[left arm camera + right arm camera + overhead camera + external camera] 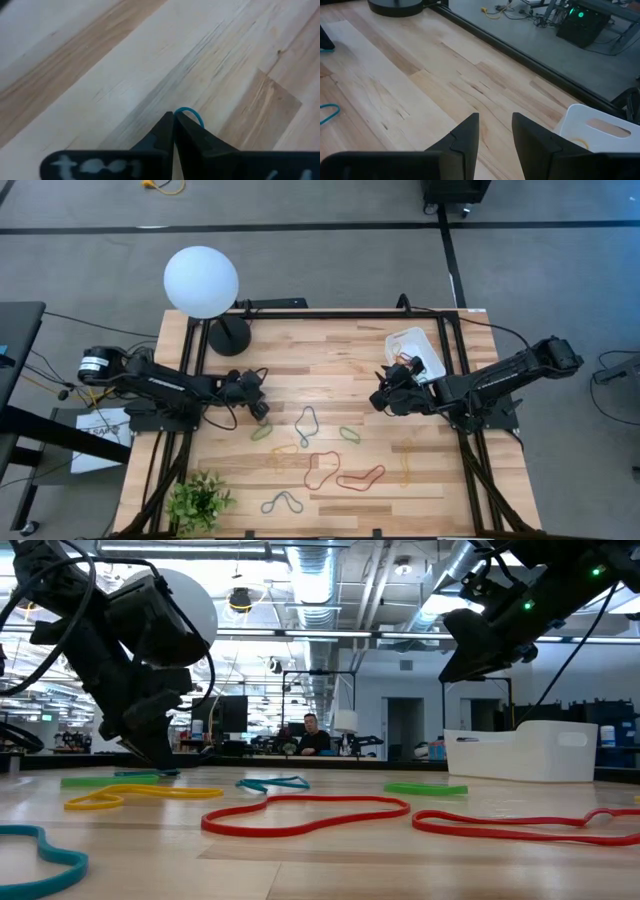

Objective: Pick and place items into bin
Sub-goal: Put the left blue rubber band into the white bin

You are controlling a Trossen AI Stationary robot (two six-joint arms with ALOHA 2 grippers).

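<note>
Rubber-band loops lie flat and scattered on the wooden table: green (262, 432), blue (307, 423), another green (349, 434), yellow (285, 450), orange (320, 466), red (360, 478), another yellow (405, 464) and grey-blue (282, 502). My left gripper (262, 412) is down at the table left of them, shut on a blue band (190, 113). My right gripper (378, 398) hangs open above the table, just near-left of the white bin (415, 350). The bin (600, 131) holds a yellow band (580, 144). My left gripper pinches a blue band between its two shut fingertips, coming down at a slant from the table's left. Only a small curved end of the loop (195, 115) shows past the fingertips. The band (140, 773) lies low on the table under the gripper.
A white globe lamp (201, 280) on a black base (229, 335) stands at the far left of the table. A small green plant (200, 500) sits at the near left corner. Black frame rails (448, 340) run beside the bin. Bare wood lies between the grippers.
</note>
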